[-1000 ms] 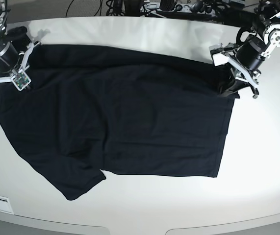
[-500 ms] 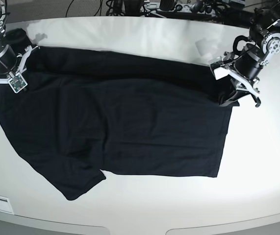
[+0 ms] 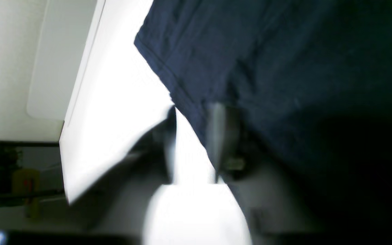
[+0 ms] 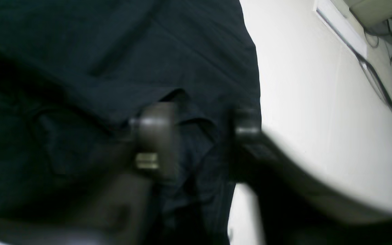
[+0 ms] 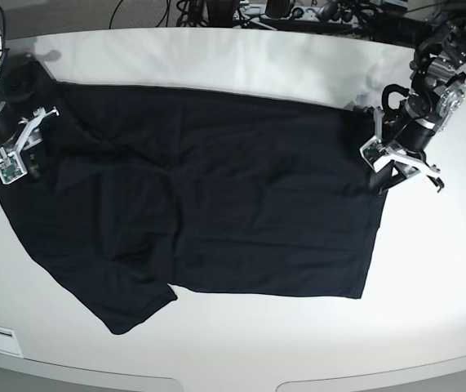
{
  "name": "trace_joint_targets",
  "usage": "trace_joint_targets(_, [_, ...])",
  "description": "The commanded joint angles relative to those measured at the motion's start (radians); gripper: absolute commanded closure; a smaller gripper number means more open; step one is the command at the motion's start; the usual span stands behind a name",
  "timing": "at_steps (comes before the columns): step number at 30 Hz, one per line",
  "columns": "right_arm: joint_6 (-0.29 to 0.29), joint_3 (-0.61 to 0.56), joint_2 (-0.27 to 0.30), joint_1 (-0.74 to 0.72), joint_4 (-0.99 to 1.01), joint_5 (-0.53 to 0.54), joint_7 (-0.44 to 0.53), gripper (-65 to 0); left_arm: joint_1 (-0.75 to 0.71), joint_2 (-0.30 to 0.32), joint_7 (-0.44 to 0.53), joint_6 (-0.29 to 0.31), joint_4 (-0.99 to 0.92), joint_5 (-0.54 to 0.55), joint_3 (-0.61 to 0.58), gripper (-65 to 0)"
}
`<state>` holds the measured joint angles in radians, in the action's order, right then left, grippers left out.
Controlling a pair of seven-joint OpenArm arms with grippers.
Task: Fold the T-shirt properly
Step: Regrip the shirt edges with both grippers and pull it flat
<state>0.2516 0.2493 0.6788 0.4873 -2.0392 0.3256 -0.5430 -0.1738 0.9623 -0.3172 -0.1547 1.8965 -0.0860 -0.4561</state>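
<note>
In the base view, the T-shirt (image 5: 200, 196) lies spread nearly flat across the white surface (image 5: 241, 343), a sleeve pointing toward the near left corner. The left hand (image 5: 390, 173) sits at the shirt's right edge, well above the table, its fingers a little apart at that edge. The right hand (image 5: 22, 157) sits at the shirt's far left edge, over the cloth; from here I cannot tell whether its fingers grip anything. Cables (image 5: 257, 11) run along the far rim.

In the left wrist view, the picture is blurred. The T-shirt (image 3: 284, 61) fills the upper right, its hemmed edge running diagonally over the bright surface (image 3: 114, 102). One finger (image 3: 221, 139) lies against the cloth edge and the other stands over the bare surface.

In the right wrist view, also blurred, the T-shirt (image 4: 97, 51) covers the left and middle, rumpled into folds. The right hand (image 4: 202, 136) has its fingers somewhat apart with bunched cloth between them; whether they clamp it I cannot tell. The surface (image 4: 318, 102) shows on the right.
</note>
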Motion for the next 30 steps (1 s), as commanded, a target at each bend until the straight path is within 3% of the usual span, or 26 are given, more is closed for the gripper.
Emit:
trace_joint_targets(1, [-0.024, 0.010, 0.017, -0.003, -0.016, 0.019, -0.011, 0.0, 0.008, 0.018, 0.016, -0.052, 0.014, -0.009, 0.011, 0.0])
trace_joint_targets(3, [-0.041, 0.010, 0.016, -0.003, -0.016, 0.079, -0.074, 0.0, 0.009, 0.018, 0.016, -0.084, 0.016, -0.009, 0.011, 0.0])
trace_joint_targets(6, [0.047, 0.010, 0.014, -0.003, -0.014, 0.146, -0.103, 0.0, 0.014, 0.006, 0.029, -0.054, 0.014, 0.021, 0.011, 0.0])
trace_joint_targets(13, [0.058, -0.087, 0.014, -0.041, 0.085, 0.172, -0.136, 0.0, 0.137, -0.100, 0.007, 0.271, -0.104, 0.239, 0.011, 0.0])
trace_joint_targets(18, [0.106, -0.221, 0.014, -0.111, 0.258, 0.165, -0.189, 0.0, 0.156, -0.191, -0.205, 0.454, -0.193, 0.280, 0.011, 0.0])
trace_joint_targets(24, [0.095, -0.222, 0.015, -0.077, 0.240, 0.172, -0.301, 0.0, 0.062, -0.163, -0.285, 0.515, -0.134, 0.289, 0.011, 0.0])
trace_joint_targets(30, [0.089, -0.146, 0.016, 0.094, 0.111, 0.172, -0.341, 0.0, -0.080, -0.084, -0.293, 0.513, -0.015, 0.278, 0.011, 0.0])
